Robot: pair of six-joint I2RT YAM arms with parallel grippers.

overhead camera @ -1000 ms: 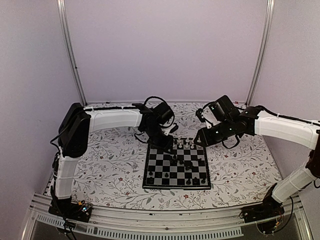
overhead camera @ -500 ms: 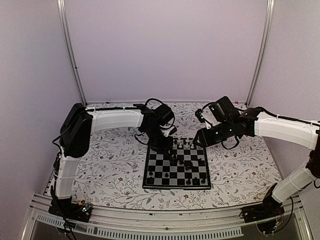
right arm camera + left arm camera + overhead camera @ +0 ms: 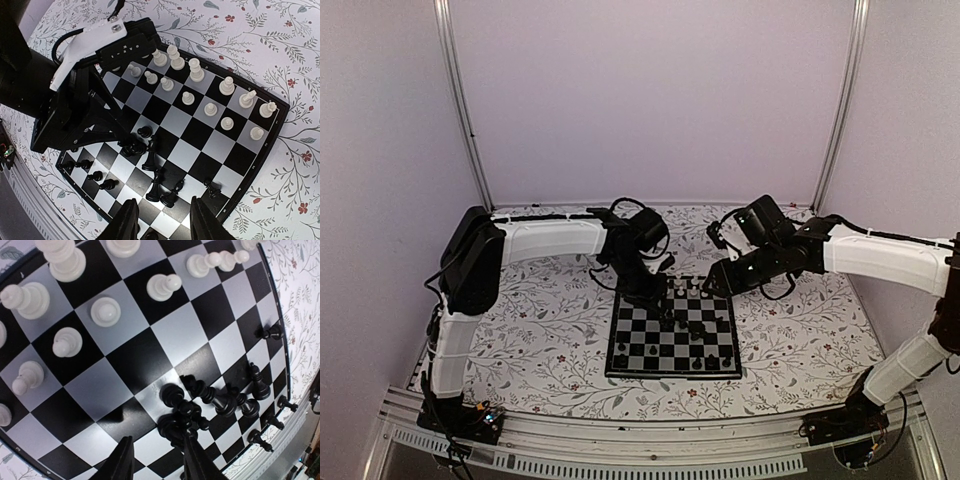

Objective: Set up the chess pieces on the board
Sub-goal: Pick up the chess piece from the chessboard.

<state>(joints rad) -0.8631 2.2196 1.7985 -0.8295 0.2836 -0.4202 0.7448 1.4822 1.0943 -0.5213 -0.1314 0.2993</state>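
The board [image 3: 642, 352] lies mid-table. White pieces [image 3: 195, 70] stand in two rows along its far side. Black pieces are loose: a clump [image 3: 182, 416] near the middle, several lying on their sides [image 3: 159, 177], and a few standing along the near edge [image 3: 95, 176]. My left gripper [image 3: 658, 305] hovers low over the board, open and empty [image 3: 157, 437], with the black clump just beside its right finger [image 3: 196, 460]. My right gripper [image 3: 712, 284] is open and empty above the board's far right part [image 3: 164, 201], over the fallen black pieces.
The board rests on a floral table cover [image 3: 550, 330]. The left arm's black wrist and white cable cover [image 3: 95, 45] fill the upper left of the right wrist view, close over the board. Metal posts [image 3: 460, 100] stand at the back corners.
The left gripper has shifted slightly toward the near side of the board. The right arm has swung a little to the left toward the board. No piece has visibly moved.
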